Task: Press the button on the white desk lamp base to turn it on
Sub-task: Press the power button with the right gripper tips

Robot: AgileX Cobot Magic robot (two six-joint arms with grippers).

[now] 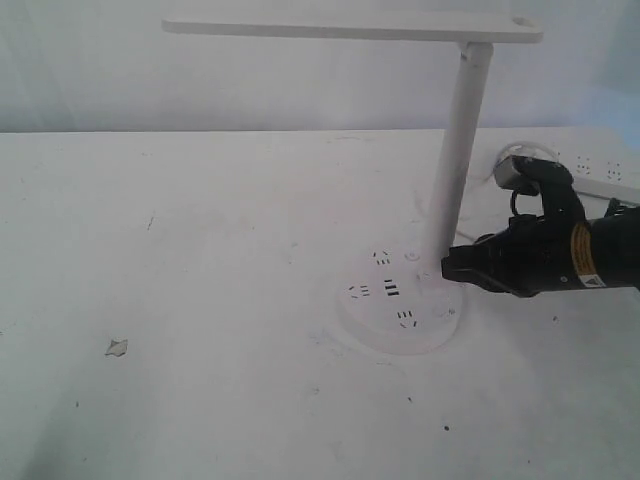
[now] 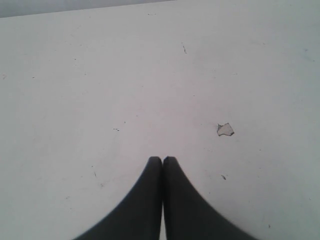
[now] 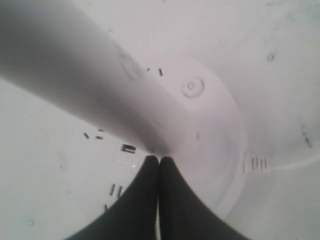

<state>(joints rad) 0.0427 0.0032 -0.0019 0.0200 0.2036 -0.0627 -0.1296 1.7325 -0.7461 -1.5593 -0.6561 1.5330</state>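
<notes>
The white desk lamp base (image 1: 368, 320) is set on the table (image 1: 200, 300). The button (image 3: 192, 87) is found on top of it, just beside the pole (image 1: 455, 150). The right gripper (image 3: 159, 161) is held low by the pole's foot, its tips pressed together. The left gripper (image 2: 162, 161) is closed up too, over bare table. The button is probably small and stiff, so its middle should be pushed straight down. The base looks heavy, but the pole could be bumped.

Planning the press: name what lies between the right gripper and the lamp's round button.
Right wrist view: the slim white pole stands just before the right gripper; beyond, bare white plastic base disc reaches the small round white button.
</notes>
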